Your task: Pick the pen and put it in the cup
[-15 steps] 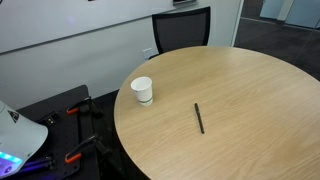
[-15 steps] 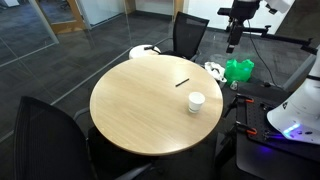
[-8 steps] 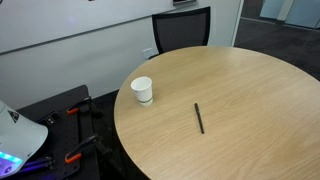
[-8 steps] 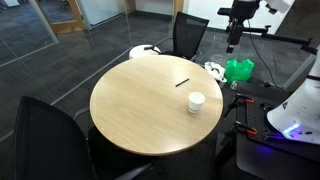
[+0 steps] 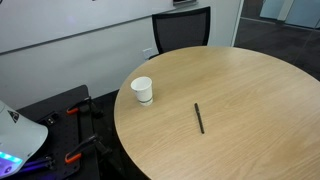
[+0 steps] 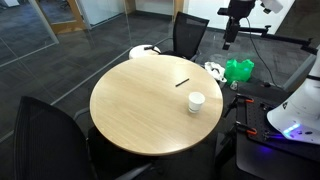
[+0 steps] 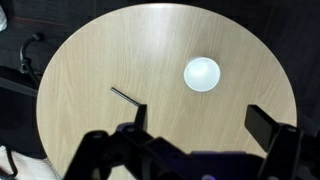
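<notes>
The dark pen (image 5: 199,117) lies flat on the round wooden table (image 5: 250,100), apart from the white cup (image 5: 142,90), which stands upright near the table's edge. Both also show in an exterior view, the pen (image 6: 182,83) and the cup (image 6: 196,101). My gripper (image 6: 228,38) hangs high above the table. In the wrist view my gripper (image 7: 200,125) is open and empty, with the pen (image 7: 124,96) and the cup (image 7: 201,73) far below it.
A black chair (image 6: 190,35) stands at the table's far side and another (image 6: 45,130) at the near side. A green bag (image 6: 239,69) and a white bag (image 6: 295,110) are on the floor beside the table.
My gripper has shifted slightly up and to the left in an exterior view. The pen and the cup have not moved.
</notes>
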